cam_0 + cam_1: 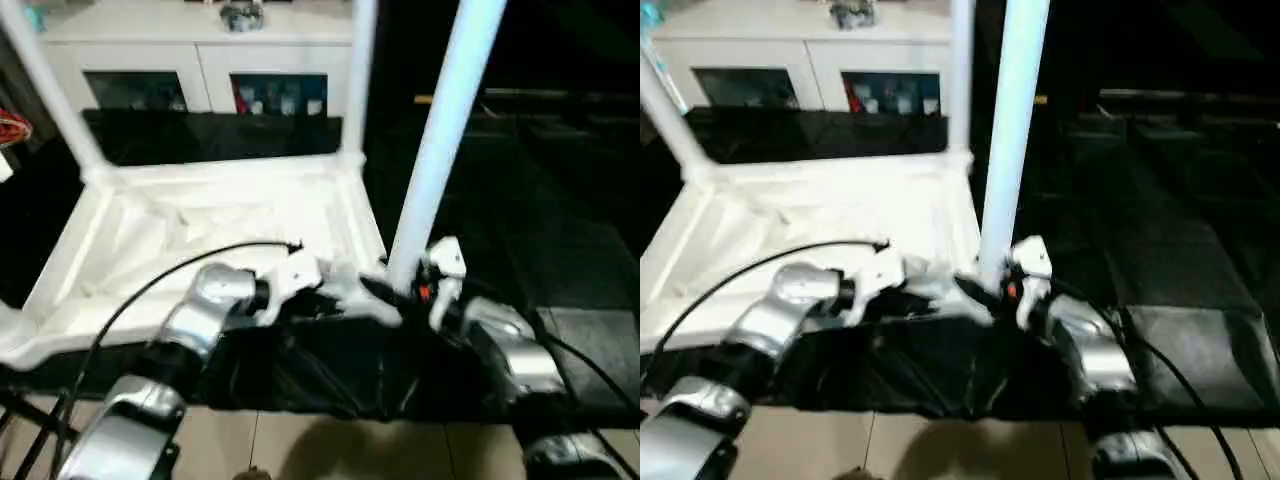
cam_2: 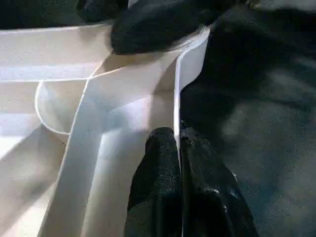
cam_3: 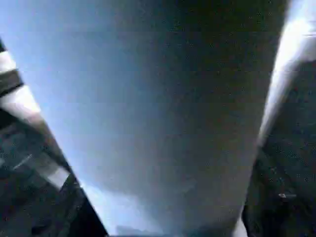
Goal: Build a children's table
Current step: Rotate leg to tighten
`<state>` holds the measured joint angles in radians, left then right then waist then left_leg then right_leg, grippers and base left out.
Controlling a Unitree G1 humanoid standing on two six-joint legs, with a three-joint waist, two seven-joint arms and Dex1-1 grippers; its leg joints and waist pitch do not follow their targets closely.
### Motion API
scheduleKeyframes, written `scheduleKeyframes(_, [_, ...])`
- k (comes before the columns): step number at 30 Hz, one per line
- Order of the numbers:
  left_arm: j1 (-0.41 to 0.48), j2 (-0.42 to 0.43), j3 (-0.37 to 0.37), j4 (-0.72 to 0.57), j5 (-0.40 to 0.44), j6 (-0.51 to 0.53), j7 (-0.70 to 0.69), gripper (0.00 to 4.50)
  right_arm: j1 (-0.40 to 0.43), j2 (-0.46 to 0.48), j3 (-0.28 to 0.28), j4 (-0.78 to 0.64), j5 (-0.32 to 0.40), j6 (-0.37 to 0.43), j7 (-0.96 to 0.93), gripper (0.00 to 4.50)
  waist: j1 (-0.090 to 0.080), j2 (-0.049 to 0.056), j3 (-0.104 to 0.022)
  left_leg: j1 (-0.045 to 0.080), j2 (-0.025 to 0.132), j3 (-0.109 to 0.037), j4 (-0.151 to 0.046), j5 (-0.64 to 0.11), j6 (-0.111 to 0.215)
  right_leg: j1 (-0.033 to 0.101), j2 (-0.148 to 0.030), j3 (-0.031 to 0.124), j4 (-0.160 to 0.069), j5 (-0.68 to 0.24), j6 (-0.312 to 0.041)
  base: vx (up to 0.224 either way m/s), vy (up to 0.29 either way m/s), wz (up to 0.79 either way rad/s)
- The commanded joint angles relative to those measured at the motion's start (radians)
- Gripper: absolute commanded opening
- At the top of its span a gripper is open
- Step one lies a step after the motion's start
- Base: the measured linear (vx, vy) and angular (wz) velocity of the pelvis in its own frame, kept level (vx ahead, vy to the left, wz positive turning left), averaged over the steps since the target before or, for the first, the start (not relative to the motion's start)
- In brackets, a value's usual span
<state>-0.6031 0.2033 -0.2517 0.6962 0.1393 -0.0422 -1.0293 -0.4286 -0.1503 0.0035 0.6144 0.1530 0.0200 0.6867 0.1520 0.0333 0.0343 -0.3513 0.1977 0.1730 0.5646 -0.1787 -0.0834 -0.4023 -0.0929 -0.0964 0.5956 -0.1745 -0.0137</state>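
The tabletop [image 1: 230,230] is lying underside up on a black mat [image 1: 330,375], with legs standing in its two far corners. The left gripper [image 2: 178,143] is pinching the tabletop's near rim, jaws closed on the thin wall. At the tabletop's near right corner, the right gripper [image 1: 425,290] is holding an upright leg [image 1: 440,150], jaws clasping its base.

Behind my work area I see a white cabinet [image 1: 190,50] with two glass doors; small coloured items sit blurred behind the right door. Something small and dark [image 1: 241,15] rests on the cabinet's top, too blurred for me to identify. A black sheet [image 1: 940,365] covers my work table, and along its near edge pale floor tiles [image 1: 330,445] show.
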Motion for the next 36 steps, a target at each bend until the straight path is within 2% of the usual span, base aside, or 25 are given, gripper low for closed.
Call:
scheduleKeyframes(1, [-0.039, -0.104, -0.021, -0.002, 0.006, 0.004, 0.143, 0.00, -0.002, 0.100, 0.102, 0.057, -0.083, 0.028, -0.071, 2.67, -0.004, -0.010, -0.055, -0.005, 0.027, -0.008, -0.062, -0.195, 0.030, 0.053, -0.066, 0.049, -0.077, -0.291, -0.152, 0.000, 0.000, 0.00])
scheduleKeyframes(5, [-0.035, -0.143, -0.023, -0.001, 0.023, 0.009, 0.199, 0.00, -0.008, 0.131, 0.120, 0.083, -0.118, -0.015, -0.119, 2.67, -0.009, -0.012, -0.053, -0.006, 0.025, -0.006, -0.062, -0.206, 0.046, 0.053, -0.065, 0.049, -0.083, -0.319, -0.138, 0.000, 0.000, 0.00])
scheduleKeyframes(6, [-0.032, -0.151, -0.026, -0.004, 0.021, 0.007, 0.197, 0.00, -0.010, 0.135, 0.123, 0.090, -0.116, -0.026, -0.115, 3.18, -0.009, -0.012, -0.053, -0.005, 0.025, -0.006, -0.062, -0.209, 0.048, 0.053, -0.065, 0.049, -0.084, -0.329, -0.135, 0.000, 0.000, 0.00])
scheduleKeyframes(10, [-0.026, -0.155, -0.028, -0.012, 0.014, -0.003, 0.185, 0.00, -0.013, 0.131, 0.120, 0.093, -0.097, -0.031, -0.088, 3.46, -0.010, -0.010, -0.053, -0.006, 0.026, -0.008, -0.065, -0.227, 0.055, 0.052, -0.065, 0.049, -0.089, -0.363, -0.121, 0.000, 0.000, 0.00])
scheduleKeyframes(15, [-0.004, -0.114, -0.023, -0.045, -0.023, -0.018, 0.080, 0.00, 0.000, 0.067, 0.127, 0.062, -0.092, -0.044, 0.006, 3.92, -0.010, -0.009, -0.054, -0.007, 0.028, -0.008, -0.064, -0.218, 0.066, 0.053, -0.064, 0.049, -0.084, -0.318, -0.137, 0.000, 0.000, 0.00])
scheduleKeyframes(18, [0.004, -0.093, -0.024, -0.053, -0.027, -0.017, 0.046, 0.00, 0.009, 0.038, 0.129, 0.041, -0.083, -0.047, 0.070, 3.92, -0.007, -0.010, -0.056, -0.008, 0.029, -0.006, -0.061, -0.209, 0.076, 0.055, -0.063, 0.049, -0.080, -0.285, -0.148, 0.000, 0.000, 0.00])
scheduleKeyframes(19, [0.013, -0.070, -0.022, -0.066, -0.043, -0.021, -0.005, 0.00, 0.026, 0.000, 0.135, 0.004, -0.062, -0.045, 0.158, 3.92, -0.007, -0.011, -0.057, -0.009, 0.029, -0.006, -0.059, -0.199, 0.081, 0.055, -0.063, 0.049, -0.078, -0.265, -0.156, 0.000, 0.000, 0.00])
scheduleKeyframes(20, [0.017, -0.061, -0.021, -0.072, -0.052, -0.022, -0.028, 0.00, 0.033, -0.017, 0.138, -0.012, -0.052, -0.042, 0.196, 3.92, -0.002, -0.012, -0.059, -0.010, 0.029, -0.005, -0.055, -0.187, 0.094, 0.059, -0.062, 0.048, -0.074, -0.242, -0.162, 0.000, 0.000, 0.00])
scheduleKeyframes(21, [0.017, -0.061, -0.021, -0.072, -0.052, -0.022, -0.028, 0.00, 0.033, -0.017, 0.138, -0.012, -0.052, -0.042, 0.196, 3.92, -0.003, -0.011, -0.057, -0.012, 0.031, -0.004, -0.055, -0.182, 0.103, 0.056, -0.062, 0.048, -0.074, -0.235, -0.167, 0.000, 0.000, 0.00])
scheduleKeyframes(25, [0.032, -0.014, -0.011, -0.096, -0.101, -0.028, -0.144, 0.00, 0.068, -0.107, 0.162, -0.091, -0.001, -0.047, 0.395, 3.92, 0.004, -0.012, -0.056, -0.011, 0.033, -0.004, -0.055, -0.188, 0.109, 0.055, -0.062, 0.046, -0.075, -0.265, -0.167, 0.000, 0.000, 0.00])
scheduleKeyframes(33, [0.025, 0.061, -0.009, -0.094, -0.140, -0.033, -0.296, 0.00, 0.092, -0.222, 0.210, -0.167, 0.040, 0.020, 0.650, 3.92, 0.020, -0.014, -0.055, -0.009, 0.036, -0.005, -0.056, -0.194, 0.103, 0.052, -0.064, 0.048, -0.078, -0.308, -0.159, 0.000, 0.000, 0.00])
scheduleKeyframes(36, [0.021, 0.077, -0.011, -0.092, -0.146, -0.034, -0.334, 0.00, 0.092, -0.240, 0.224, -0.175, 0.047, 0.039, 0.687, 3.61, 0.023, -0.014, -0.056, -0.010, 0.036, -0.005, -0.056, -0.187, 0.099, 0.053, -0.064, 0.048, -0.074, -0.287, -0.167, 0.000, 0.000, 0.00])
